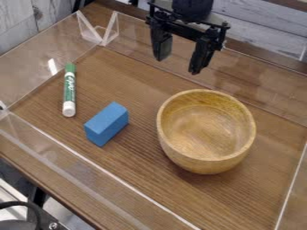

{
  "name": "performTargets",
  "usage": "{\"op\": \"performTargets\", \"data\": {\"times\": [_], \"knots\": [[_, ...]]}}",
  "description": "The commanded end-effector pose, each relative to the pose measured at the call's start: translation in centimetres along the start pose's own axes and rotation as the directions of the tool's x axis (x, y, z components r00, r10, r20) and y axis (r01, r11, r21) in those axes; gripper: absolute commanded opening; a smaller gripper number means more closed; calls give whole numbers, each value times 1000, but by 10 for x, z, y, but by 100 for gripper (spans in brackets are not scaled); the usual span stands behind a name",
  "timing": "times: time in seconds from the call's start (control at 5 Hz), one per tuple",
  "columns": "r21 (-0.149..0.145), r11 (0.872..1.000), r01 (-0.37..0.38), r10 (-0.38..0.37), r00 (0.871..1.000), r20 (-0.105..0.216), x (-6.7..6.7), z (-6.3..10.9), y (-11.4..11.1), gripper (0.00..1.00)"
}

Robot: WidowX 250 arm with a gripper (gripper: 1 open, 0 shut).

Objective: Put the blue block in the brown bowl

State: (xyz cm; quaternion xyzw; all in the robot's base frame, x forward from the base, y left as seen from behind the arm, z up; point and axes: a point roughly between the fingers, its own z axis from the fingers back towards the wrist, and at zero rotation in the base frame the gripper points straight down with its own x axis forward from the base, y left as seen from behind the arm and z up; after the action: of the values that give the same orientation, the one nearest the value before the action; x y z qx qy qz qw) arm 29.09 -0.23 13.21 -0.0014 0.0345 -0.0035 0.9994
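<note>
Brown wood grain all across the worktop point(132, 193), with a lower-left edge cutting slantwise through the view. Broad, flat, apparently level: good reason for loose things to lie steady on it.

Next in size, the bowl point(206, 128), light brown, upright on its base, right of the middle of the worktop. Mouth turned up, nothing visible inside, so ready to take a drop from above. Probably heavy enough not to skid at a light touch, though a knock on the rim could still shift it.

Then the gripper point(185, 56), dark, up towards the top edge as seen here, beyond the bowl. Fingers spread wide, nothing between them. Probably held up there to keep rim and block both out of the way before a reach.

Smaller again, the block point(107, 124), bright blue, lying flat towards the lower-left edge of the worktop, left of the bowl and apart from it. Set slantwise, so likely to call for a turn of the wrist to meet the long sides squarely. Reaching and pinching still to do, by the look of it; then only a short carry to the right.

Smallest, the pen point(70, 91), white and green, near the left edge: best left alone.
</note>
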Motion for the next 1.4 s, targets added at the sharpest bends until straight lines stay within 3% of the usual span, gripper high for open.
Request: {"op": "performTargets", "data": {"times": [0.0,0.6,1.0,1.2], "knots": [[2,1000,14,-14,1000,-10,-5,-6,3,100],[22,987,161,-162,986,32,-48,-14,35,100],[42,984,172,-174,983,61,-65,-29,60,100],[39,983,180,-182,981,68,-66,-37,62,100]]}}
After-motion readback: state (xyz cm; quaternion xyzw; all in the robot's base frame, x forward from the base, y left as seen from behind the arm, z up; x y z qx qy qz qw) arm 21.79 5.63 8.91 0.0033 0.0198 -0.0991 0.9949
